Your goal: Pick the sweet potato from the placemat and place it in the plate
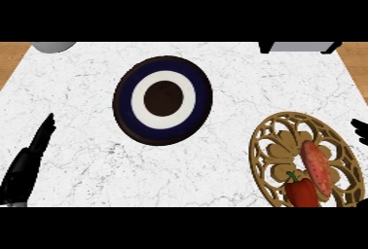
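Reaching for the sweet potato [317, 168], I risk nudging the pepper [303, 191] touching it on the placemat [269, 146]. Left hand [32, 151] fingers lie straight; right hand [359, 129] barely shows, so I cannot tell.

— What's sitting on the white marble bench [79, 97]?
— A dark plate [163, 99] is lying near the centre; a gold openwork placemat [277, 141] is resting at four o'clock.

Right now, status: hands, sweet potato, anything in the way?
Left hand open, resting at left edge; right hand barely in view. Sweet potato on placemat, red pepper touching it. Plate unobstructed.
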Tool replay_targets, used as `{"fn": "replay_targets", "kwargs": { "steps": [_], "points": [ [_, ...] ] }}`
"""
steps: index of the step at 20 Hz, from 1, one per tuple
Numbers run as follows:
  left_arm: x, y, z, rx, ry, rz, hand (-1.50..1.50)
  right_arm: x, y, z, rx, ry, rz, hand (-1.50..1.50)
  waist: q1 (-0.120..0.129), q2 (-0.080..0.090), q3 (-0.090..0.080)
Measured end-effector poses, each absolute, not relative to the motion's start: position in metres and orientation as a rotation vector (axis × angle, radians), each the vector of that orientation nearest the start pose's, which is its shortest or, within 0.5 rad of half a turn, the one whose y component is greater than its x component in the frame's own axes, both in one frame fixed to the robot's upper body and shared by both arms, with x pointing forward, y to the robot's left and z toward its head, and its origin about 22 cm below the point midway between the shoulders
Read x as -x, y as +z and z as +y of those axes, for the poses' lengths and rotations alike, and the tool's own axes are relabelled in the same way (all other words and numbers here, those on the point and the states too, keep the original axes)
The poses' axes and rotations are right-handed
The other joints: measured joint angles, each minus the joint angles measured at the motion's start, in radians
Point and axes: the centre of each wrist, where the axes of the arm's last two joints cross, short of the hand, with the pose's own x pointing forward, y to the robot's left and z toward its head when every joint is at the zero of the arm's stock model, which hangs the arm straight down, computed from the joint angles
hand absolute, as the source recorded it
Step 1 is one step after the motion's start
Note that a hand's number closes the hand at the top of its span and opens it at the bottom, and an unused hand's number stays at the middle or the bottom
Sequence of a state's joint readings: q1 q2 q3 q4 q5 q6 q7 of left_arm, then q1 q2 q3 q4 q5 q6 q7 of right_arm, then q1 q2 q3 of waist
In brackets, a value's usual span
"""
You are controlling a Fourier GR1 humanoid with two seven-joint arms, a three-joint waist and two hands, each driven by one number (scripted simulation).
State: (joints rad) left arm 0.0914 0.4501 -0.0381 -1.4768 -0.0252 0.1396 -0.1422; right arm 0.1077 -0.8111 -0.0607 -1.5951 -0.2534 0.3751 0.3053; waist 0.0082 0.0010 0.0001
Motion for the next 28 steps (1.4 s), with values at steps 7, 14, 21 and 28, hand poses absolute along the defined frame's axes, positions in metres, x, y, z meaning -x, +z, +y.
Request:
{"fn": "replay_targets", "kwargs": {
  "steps": [7,14,21,28],
  "points": [
    [-0.211,-0.006,0.343,-0.468,-0.298,-1.517,0.0,-0.238,0.076,-0.407,0.223,0.653,-1.028,-1.5,-0.003,-0.001,0.0],
    [-0.211,-0.001,0.339,-0.471,-0.298,-1.517,0.0,-0.248,0.059,-0.4,0.175,0.699,-0.998,-1.5,-0.004,-0.001,0.0],
    [-0.213,0.0,0.34,-0.478,-0.295,-1.512,0.0,-0.253,0.037,-0.393,0.169,0.709,-0.976,-1.5,-0.006,-0.001,0.0],
    [-0.216,-0.002,0.331,-0.473,-0.297,-1.514,0.0,-0.245,0.024,-0.387,0.161,0.709,-1.006,1.5,-0.009,-0.005,-0.005]
  ]
}}
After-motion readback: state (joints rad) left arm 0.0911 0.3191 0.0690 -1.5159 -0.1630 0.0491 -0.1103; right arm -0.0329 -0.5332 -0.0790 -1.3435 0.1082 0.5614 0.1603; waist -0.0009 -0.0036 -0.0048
